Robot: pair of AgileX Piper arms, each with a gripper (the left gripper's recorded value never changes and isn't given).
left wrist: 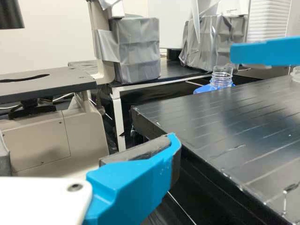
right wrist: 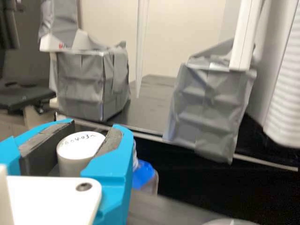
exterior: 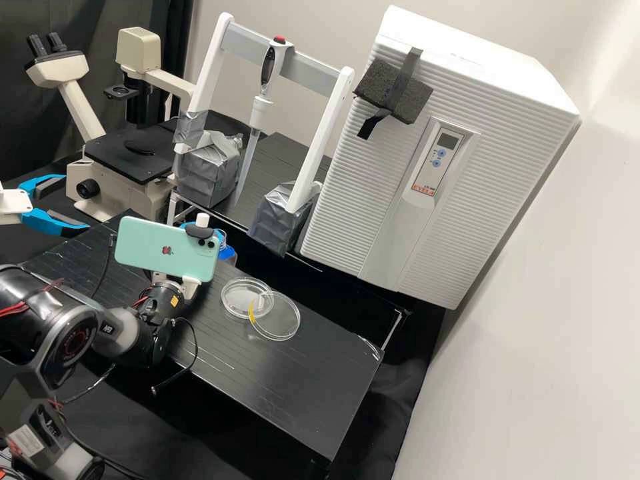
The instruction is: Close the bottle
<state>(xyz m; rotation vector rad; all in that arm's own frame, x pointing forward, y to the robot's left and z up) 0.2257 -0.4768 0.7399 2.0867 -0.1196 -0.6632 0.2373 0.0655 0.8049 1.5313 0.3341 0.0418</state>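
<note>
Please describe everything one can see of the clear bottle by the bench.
The bottle is clear, plastic by its look, with screw threads around a wide neck. Its mouth is open. It stands upright by the far edge of the black bench top, before a block wrapped in grey tape; its base is hidden. Something blue sits against its lower part; whether this belongs to it I cannot tell. Nothing touches its neck.

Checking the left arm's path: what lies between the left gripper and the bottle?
A bare stretch of the black bench top, seen in the left wrist view, separates the left gripper from the uncapped bottle; the right gripper holds the cap.
</note>
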